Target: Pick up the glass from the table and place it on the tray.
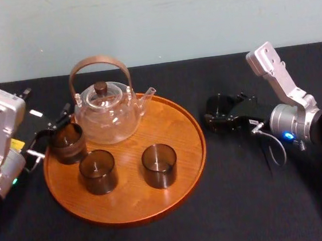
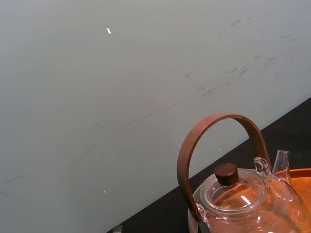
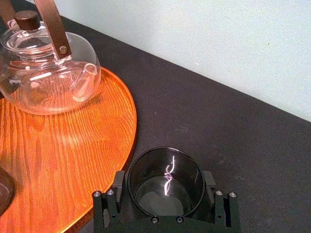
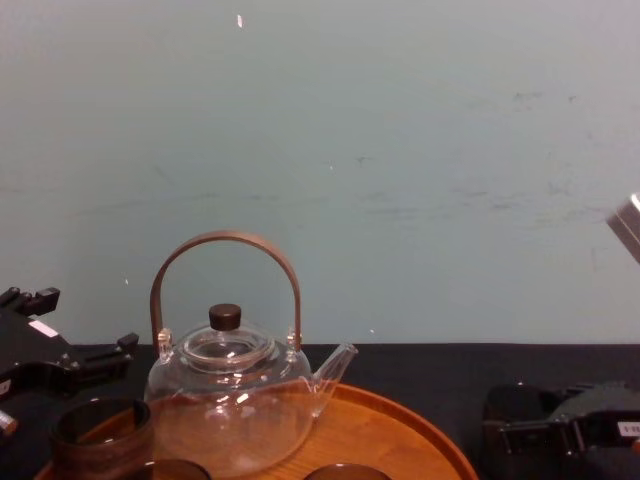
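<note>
Right wrist view has my right gripper (image 3: 164,187) open around the glass (image 3: 165,167), which stands on the table (image 3: 233,126) just beside the tray (image 3: 73,145), so gripping, lifting and placing remain; my left gripper (image 1: 56,134) idles at the tray's opposite edge.

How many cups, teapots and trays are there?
Dark smoky glass cups: 4
Clear glass teapot with brown curved handle: 1
Round orange-brown wooden tray: 1
Total: 6
</note>
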Robot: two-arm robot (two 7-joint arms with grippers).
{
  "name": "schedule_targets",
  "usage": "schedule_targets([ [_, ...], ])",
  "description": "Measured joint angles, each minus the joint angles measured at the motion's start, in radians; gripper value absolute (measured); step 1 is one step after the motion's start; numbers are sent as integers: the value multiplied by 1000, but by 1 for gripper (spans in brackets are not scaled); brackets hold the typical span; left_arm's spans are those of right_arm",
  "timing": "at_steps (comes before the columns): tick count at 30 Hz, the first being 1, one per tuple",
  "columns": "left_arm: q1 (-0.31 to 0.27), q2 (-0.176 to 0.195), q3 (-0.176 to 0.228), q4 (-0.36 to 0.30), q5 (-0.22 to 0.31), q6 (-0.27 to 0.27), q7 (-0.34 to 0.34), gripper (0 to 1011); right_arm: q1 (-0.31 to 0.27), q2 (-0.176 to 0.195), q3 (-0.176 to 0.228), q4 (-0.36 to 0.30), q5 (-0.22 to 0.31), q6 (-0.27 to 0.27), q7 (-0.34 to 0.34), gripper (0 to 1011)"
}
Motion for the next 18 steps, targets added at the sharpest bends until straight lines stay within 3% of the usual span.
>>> schedule_targets([
  [6, 0, 0, 0, 0, 0, 0, 0, 1001, -1, 1, 1, 0, 2, -1, 0, 902],
  [18, 0, 0, 0, 0, 0, 0, 0, 1001, -1, 1, 1, -1, 3, -1, 0, 902],
])
